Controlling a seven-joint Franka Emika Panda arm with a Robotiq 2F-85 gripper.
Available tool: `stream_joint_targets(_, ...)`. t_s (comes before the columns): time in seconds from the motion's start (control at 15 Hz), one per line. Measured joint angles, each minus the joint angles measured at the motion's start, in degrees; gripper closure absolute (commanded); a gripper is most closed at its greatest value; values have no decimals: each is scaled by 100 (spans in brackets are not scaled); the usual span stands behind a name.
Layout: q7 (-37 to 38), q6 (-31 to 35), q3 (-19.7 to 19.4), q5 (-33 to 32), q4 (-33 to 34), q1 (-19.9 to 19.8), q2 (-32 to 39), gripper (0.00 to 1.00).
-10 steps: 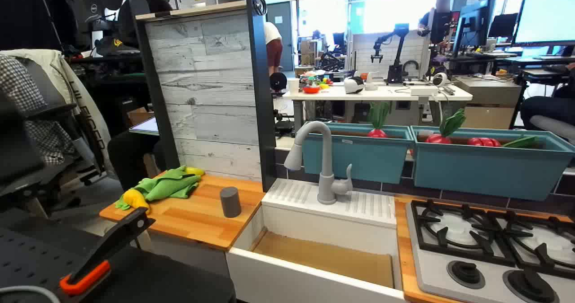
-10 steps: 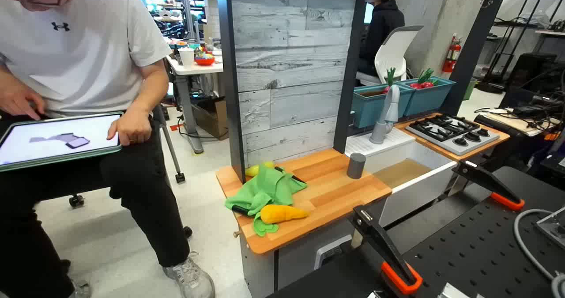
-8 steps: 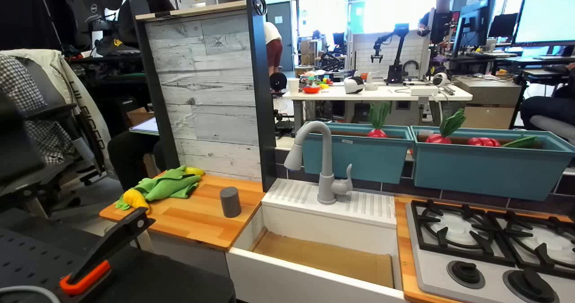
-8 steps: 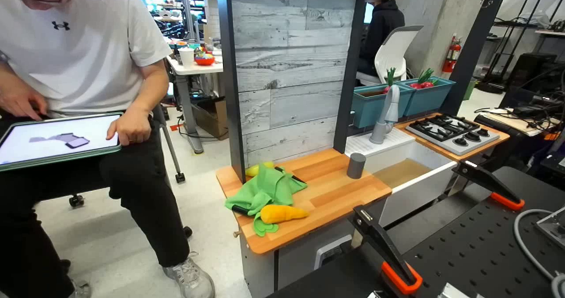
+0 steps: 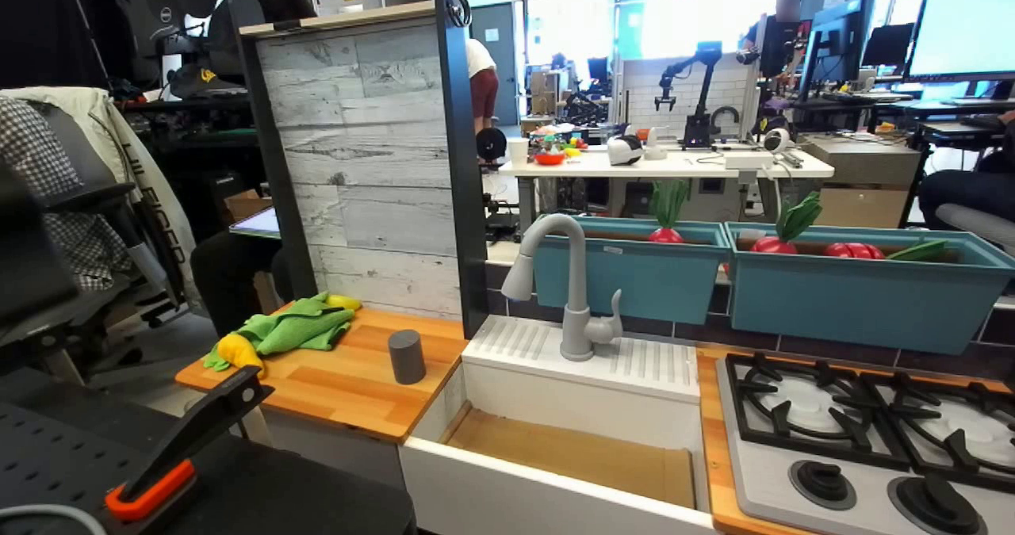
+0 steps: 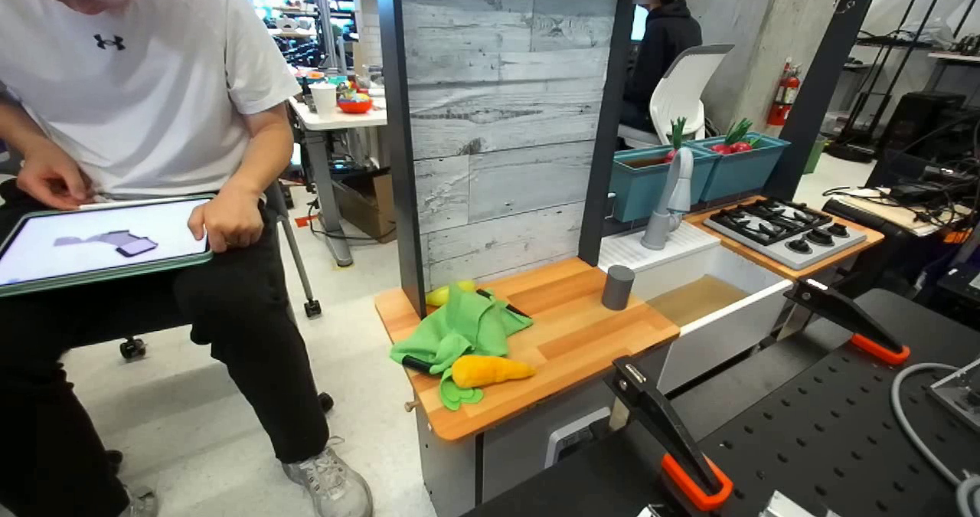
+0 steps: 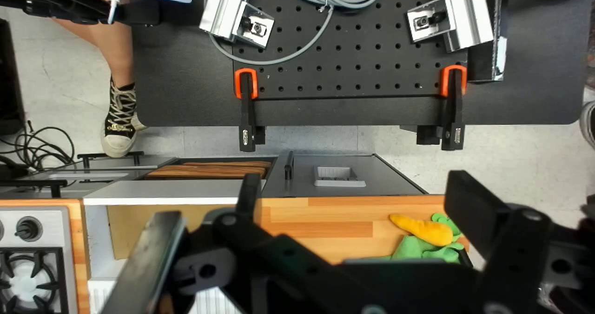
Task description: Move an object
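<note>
In the wrist view the gripper (image 7: 354,186) is spread wide, its two fingers (image 7: 470,211) well apart, with a strip of wooden countertop (image 7: 320,228) showing lower down through the gap. Which object the task means cannot be told. In both exterior views a gray cylinder (image 5: 407,357) stands upright on the countertop, near its right edge beside the white sink (image 5: 579,402); where it lies relative to the gripper cannot be told. An orange-yellow toy carrot (image 7: 424,229) shows just left of the right-hand finger in the wrist view, lower and apart from it. It lies at the near side of the countertop, against a crumpled green cloth (image 6: 468,322); at the cloth's far side is a bright yellow object (image 6: 444,295), partly hidden.

The sink holds a flat tan sheet (image 5: 571,453) on its bottom. Along the far side in an exterior view, the left teal planter (image 5: 626,281) holds an upright radish (image 5: 666,236), the right teal planter (image 5: 848,305) another upright radish (image 5: 773,245) and a lying radish (image 5: 853,251). On a white table (image 6: 343,122) farther back stands a red bowl (image 6: 354,107); whether the small colorful things (image 6: 351,89) there are in it or behind it cannot be told.
</note>
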Motion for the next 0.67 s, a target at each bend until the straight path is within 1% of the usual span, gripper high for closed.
stream_joint_targets(0.67,26,36,-13,0,-11,-2,66,0)
